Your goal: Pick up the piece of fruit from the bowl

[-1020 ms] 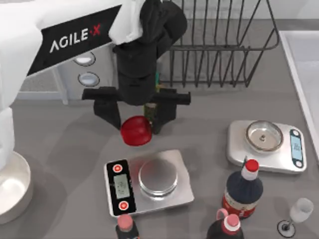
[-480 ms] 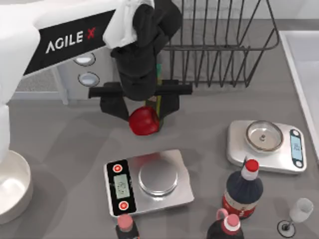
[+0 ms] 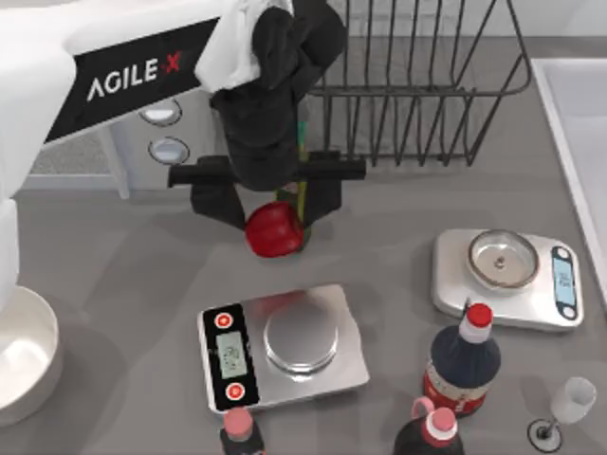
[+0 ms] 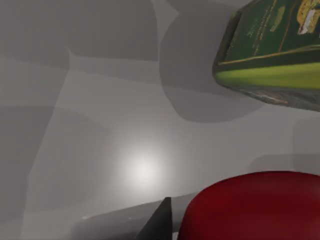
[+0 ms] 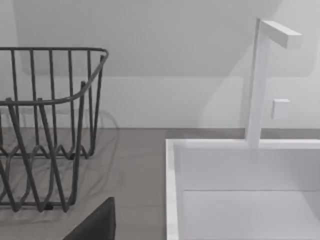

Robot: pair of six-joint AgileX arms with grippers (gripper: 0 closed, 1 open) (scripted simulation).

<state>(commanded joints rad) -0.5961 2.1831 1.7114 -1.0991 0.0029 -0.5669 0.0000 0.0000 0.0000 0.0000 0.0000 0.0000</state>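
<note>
So the left tool [image 3: 275,204] has swung toward 1 o'clock over the last second and basically stopped, fingers closed around the piece of fruit [image 3: 274,229], which hangs above the counter [image 3: 123,275]. The bowl [image 3: 24,355] sits way off at 8 o'clock, so the pick looks done to me. The right arm is parked by the sink [image 5: 240,190]. Right under the fruit at 6 o'clock is a scale [image 3: 283,346]; a green box [image 4: 270,50] stands just beside it, with the wire rack [image 3: 427,85] at 1 o'clock.
</note>
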